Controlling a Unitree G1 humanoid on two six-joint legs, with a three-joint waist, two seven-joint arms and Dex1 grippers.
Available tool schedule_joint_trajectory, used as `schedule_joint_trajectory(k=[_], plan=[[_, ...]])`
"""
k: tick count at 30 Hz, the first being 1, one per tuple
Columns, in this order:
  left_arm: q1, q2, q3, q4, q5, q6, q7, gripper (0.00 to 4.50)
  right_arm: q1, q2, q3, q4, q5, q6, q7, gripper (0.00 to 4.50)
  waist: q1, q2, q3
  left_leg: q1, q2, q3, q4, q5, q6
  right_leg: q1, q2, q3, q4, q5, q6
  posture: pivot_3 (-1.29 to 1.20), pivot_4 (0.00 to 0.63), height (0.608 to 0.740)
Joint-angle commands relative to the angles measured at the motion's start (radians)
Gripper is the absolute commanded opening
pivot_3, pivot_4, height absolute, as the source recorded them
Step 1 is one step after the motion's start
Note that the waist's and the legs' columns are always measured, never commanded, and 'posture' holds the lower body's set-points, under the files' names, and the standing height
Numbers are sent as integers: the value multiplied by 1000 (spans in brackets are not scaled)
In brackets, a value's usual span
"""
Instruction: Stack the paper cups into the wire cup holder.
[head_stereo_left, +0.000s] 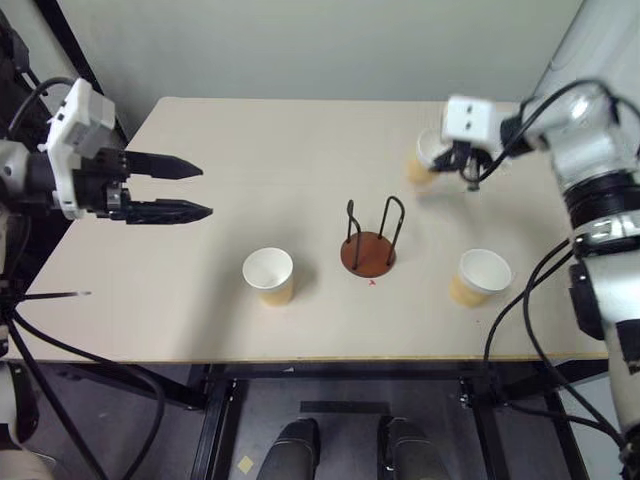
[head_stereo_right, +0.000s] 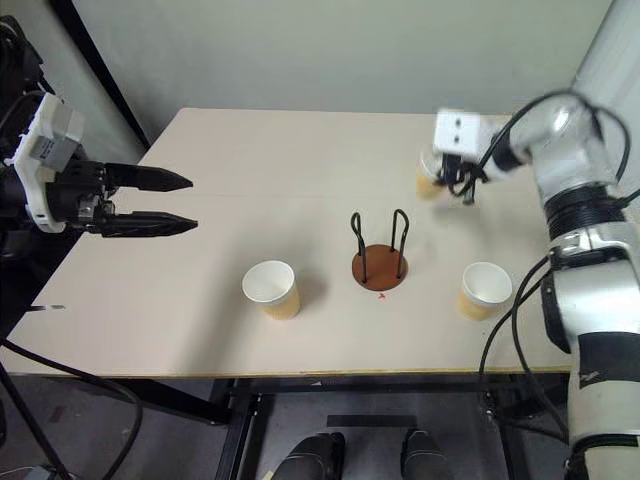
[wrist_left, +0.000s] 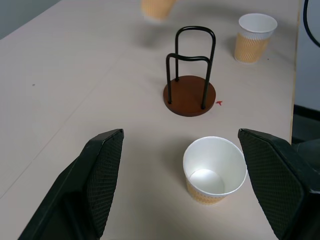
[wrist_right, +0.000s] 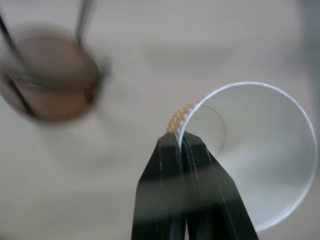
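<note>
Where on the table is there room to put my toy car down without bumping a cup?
The table's far part, between the left hand and the cup pinched in the right hand, is bare. So is the near left corner. The near strip is crowded: one cup, the wire cup holder, another cup.

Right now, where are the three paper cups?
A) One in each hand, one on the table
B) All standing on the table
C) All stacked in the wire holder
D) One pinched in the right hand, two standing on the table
D: the right hand pinches one cup's rim, two cups stand on the table, and the holder is empty.
</note>
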Motion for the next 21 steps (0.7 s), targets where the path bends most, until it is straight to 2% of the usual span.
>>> schedule_joint_trajectory(k=[1, 5, 8, 21], plan=[[-46, 8, 7, 4, 1, 3, -11, 3924, 9, -30, -34, -310, 108, 200, 115, 45, 0, -1, 0, 0, 1, -1, 0, 0, 0, 0, 0, -2, 0, -1, -2, 0, 150, 740], [-55, -11, -9, 13, 9, -13, -13, 3924, 49, -59, -9, -528, 189, 345, 162, 45, 3, -1, -1, 1, 1, -4, -1, 4, 4, 2, 0, -6, 1, -4, -6, 0, 150, 740], [-58, -26, -14, 15, 16, -22, -15, 3924, 77, -68, 21, -592, 207, 368, 164, 45, 5, -1, -1, 1, 0, -5, -1, 7, 5, 2, 0, -7, 2, -4, -6, 0, 150, 740], [-67, -40, -13, 10, 18, -5, -25, 3924, 88, -34, 107, -449, 153, 206, 146, 45, 2, -1, -1, 6, 1, -7, -6, 22, -1, -1, 0, -8, 16, -4, -7, 0, 150, 740]])
